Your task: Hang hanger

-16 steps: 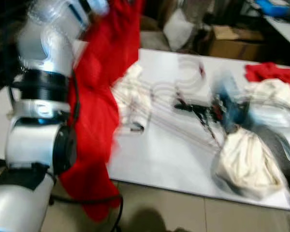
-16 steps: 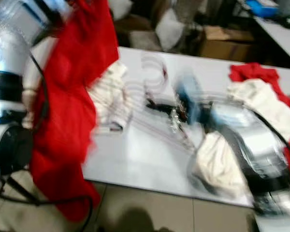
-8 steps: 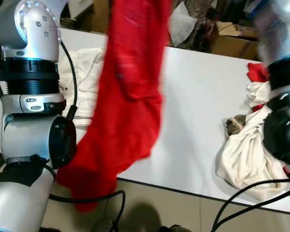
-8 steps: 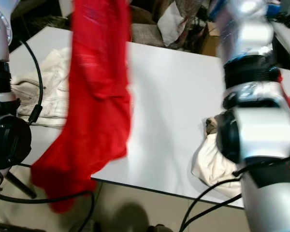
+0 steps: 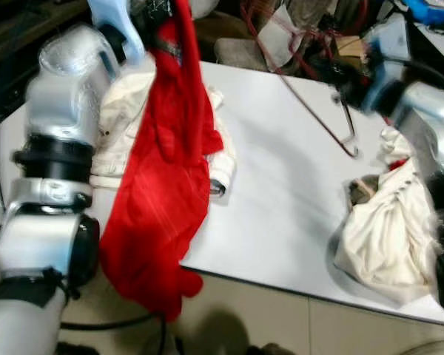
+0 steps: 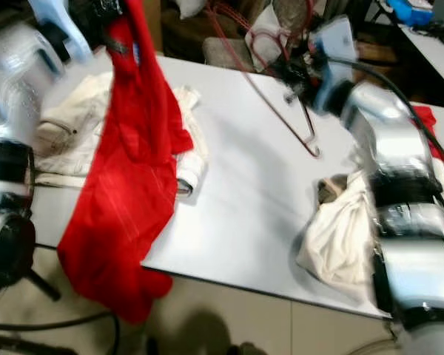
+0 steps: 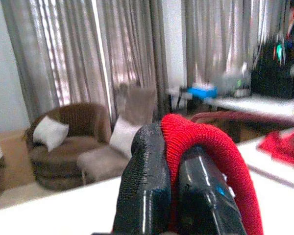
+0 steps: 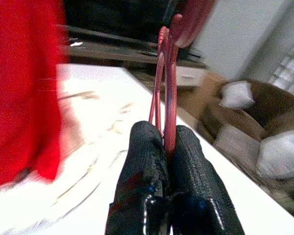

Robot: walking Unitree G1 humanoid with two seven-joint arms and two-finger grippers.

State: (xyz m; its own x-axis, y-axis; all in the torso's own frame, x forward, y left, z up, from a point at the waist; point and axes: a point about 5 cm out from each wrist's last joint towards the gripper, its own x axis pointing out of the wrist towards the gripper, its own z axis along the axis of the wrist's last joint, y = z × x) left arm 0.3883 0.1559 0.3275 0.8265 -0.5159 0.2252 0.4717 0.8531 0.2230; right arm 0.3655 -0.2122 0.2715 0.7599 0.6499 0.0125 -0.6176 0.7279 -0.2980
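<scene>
While both arms stood raised, a white tabletop carried the cream items. Red garment: hung from the left gripper, whose fingers were clenched on a fold of it, draping past the tabletop's near edge. Cream garment: lay flat behind the red one. Cream bundle: sat near the right edge. Red wire hanger: held above the tabletop, pinched in the right gripper.
</scene>
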